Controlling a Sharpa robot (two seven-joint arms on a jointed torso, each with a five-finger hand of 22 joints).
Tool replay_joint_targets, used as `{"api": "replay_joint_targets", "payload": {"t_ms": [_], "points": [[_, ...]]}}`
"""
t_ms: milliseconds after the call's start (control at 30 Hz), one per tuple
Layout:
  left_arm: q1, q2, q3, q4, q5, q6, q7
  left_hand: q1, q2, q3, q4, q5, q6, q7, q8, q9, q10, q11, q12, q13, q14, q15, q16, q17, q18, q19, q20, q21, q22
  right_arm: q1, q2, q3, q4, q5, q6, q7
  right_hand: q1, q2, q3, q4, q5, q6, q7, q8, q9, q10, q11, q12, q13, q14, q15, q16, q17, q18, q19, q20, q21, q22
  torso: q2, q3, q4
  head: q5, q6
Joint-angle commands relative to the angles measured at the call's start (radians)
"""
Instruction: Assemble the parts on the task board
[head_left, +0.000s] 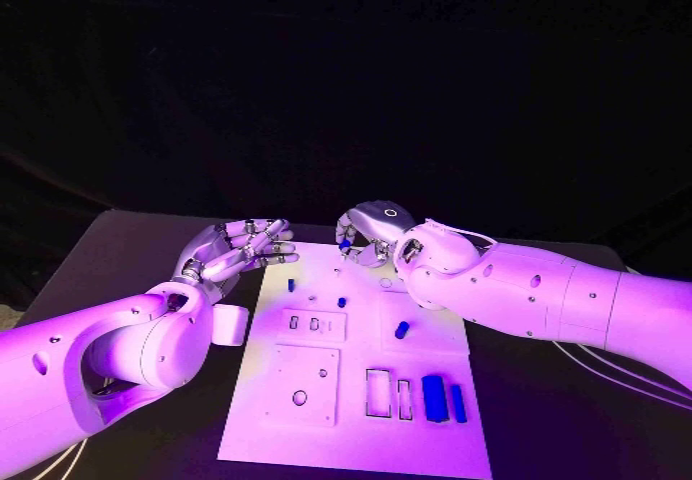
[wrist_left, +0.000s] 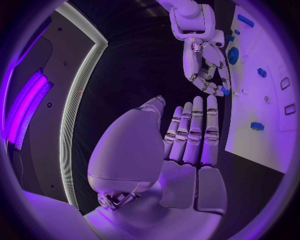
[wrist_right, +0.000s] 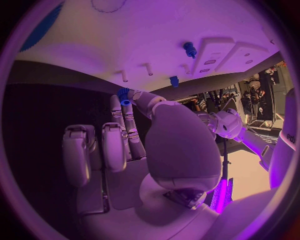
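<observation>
I have the board lying in the middle of the black table, long side running away from me. My right hand hangs over the board's far edge and pinches a small blue part at its fingertips; the other fingers curl loosely beside it. My left hand floats just off the board's far left corner, palm sideways, fingers straight, close together and holding nothing.

On the board I see two blue pegs standing near the far end, a loose blue piece lying by the middle, and two long blue bars side by side in the near right corner next to an empty rectangular slot. A raised plate with two small openings sits left of centre, and a larger plate with a round hole sits nearer to me. Nothing lies between the right hand and the board beneath it; the right forearm crosses above the board's far right corner.

The left wrist camera looks along my flat left hand to the right hand, with the part between its fingertips beside the board edge. The right wrist camera shows the part close, gripped by finger and thumb just short of the board, with two pegs standing past it.
</observation>
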Motion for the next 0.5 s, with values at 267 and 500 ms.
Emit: {"api": "replay_joint_targets", "payload": {"t_ms": [267, 500], "points": [[0.008, 0.000, 0.001, 0.004, 0.002, 0.021, 0.003, -0.008, -0.002, 0.006, 0.002, -0.004, -0.002, 0.006, -0.005, -0.001, -0.001, 0.006, -0.007, -0.001, 0.001, 0.008, -0.005, 0.002, 0.006, 0.009, 0.001, -0.005, -0.002, -0.004, 0.008, -0.002, -0.013, 0.011, 0.038, 0.022, 0.012, 0.021, 0.001, -0.006, 0.001, -0.005, 0.001, 0.002, 0.001, 0.027, -0.024, -0.003, 0.002, 0.052, -0.002, 0.006, 0.001, -0.014, 0.024, -0.003, 0.004, 0.143, 0.004, -0.0024, 0.0010, 0.000, -0.003], [0.010, -0.001, 0.001, 0.002, 0.002, 0.021, 0.002, -0.008, -0.002, 0.006, 0.002, -0.004, -0.002, 0.006, -0.005, -0.001, -0.001, 0.006, -0.007, -0.001, 0.001, 0.008, -0.005, 0.002, 0.006, 0.009, 0.001, -0.005, -0.002, -0.004, 0.000, -0.002, -0.007, 0.010, 0.057, 0.018, 0.009, 0.020, 0.000, -0.006, 0.000, -0.005, 0.001, 0.002, 0.003, 0.028, -0.024, -0.004, 0.002, 0.052, -0.001, 0.006, 0.000, -0.014, 0.023, -0.002, 0.004, 0.143, 0.005, -0.0019, 0.0028, 0.001, -0.002]]}}
